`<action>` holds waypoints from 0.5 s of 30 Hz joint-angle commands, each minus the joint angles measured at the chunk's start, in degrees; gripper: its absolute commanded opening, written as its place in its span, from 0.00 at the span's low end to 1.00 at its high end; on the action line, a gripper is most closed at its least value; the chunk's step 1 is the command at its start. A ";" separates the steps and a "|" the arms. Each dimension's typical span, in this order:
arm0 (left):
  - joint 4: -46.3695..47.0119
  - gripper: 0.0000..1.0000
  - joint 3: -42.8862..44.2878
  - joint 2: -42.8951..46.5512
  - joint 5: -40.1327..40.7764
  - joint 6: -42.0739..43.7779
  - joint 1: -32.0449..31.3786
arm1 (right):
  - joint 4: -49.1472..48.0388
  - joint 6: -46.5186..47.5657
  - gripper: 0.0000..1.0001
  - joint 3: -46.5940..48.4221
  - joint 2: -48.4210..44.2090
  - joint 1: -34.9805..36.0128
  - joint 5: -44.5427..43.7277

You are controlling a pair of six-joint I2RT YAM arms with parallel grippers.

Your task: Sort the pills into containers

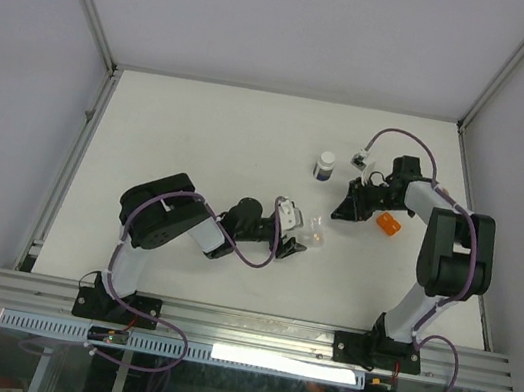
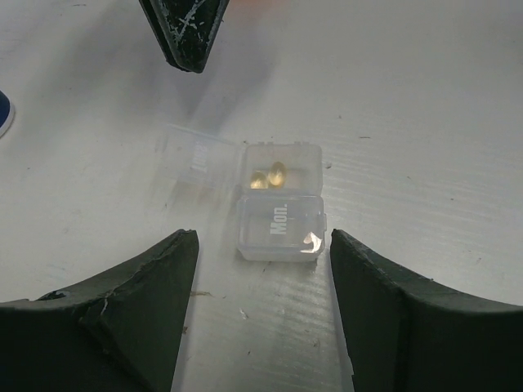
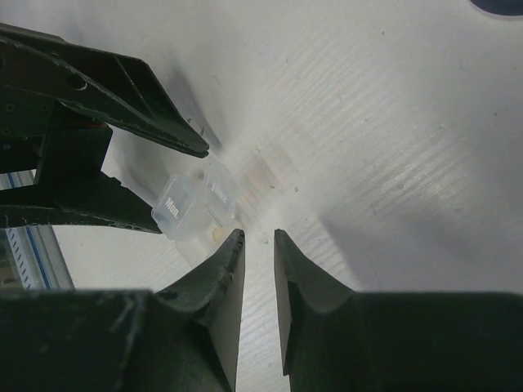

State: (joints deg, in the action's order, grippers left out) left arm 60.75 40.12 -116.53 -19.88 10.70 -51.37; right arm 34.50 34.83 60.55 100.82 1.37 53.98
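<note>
The flat clear two-cell box [image 2: 280, 216] lies on the white table; one lid reads "Mon." and is down, and the other cell stands open with two yellow pills [image 2: 268, 176] inside. My left gripper [image 2: 261, 245] is open, with the box just past its fingertips and untouched. In the top view the box [image 1: 315, 233] sits off the tip of the left gripper [image 1: 297, 237]. My right gripper [image 3: 257, 235] hovers beside the box [image 3: 194, 204], jaws a narrow gap apart with nothing between them. An orange-tinted case [image 1: 388, 223] lies by the right arm.
A white bottle with a dark band [image 1: 325, 166] stands behind the two grippers. The right gripper's tip [image 2: 186, 33] hangs just beyond the box in the left wrist view. Grey walls and metal rails bound the table.
</note>
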 commanded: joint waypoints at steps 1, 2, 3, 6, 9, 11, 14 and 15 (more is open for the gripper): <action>3.55 0.66 2.21 -0.78 -2.62 -0.15 -0.14 | -2.12 -2.01 0.23 2.38 0.20 -0.05 -0.35; 3.58 0.66 2.38 -0.99 -2.74 -0.15 -0.13 | -2.45 -2.46 0.22 2.31 0.44 -0.10 -0.60; 3.50 0.65 2.61 -1.24 -2.98 -0.15 -0.13 | -2.88 -3.09 0.21 2.29 0.62 -0.12 -0.91; 3.37 0.64 3.20 -1.82 -3.50 -0.45 -0.22 | -3.63 -4.64 0.20 2.42 1.56 0.00 -1.59; 2.92 0.62 3.71 -2.08 -3.82 -0.52 -0.30 | -3.97 -5.64 0.19 2.55 2.41 0.01 -1.96; 2.49 0.61 3.97 -2.12 -3.90 -0.50 -0.39 | -4.44 -6.40 0.18 2.55 2.81 -0.01 -2.13; 2.24 0.59 4.17 -2.27 -4.01 -0.66 -0.47 | -4.94 -7.63 0.18 2.61 3.74 0.08 -1.83; 2.19 0.59 4.18 -2.32 -4.15 -0.74 -0.48 | -5.05 -7.92 0.18 2.63 4.08 0.14 -1.57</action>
State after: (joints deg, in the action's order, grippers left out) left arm 60.84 42.59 -118.78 -21.65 9.96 -51.40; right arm 31.88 29.43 60.88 104.18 1.37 51.79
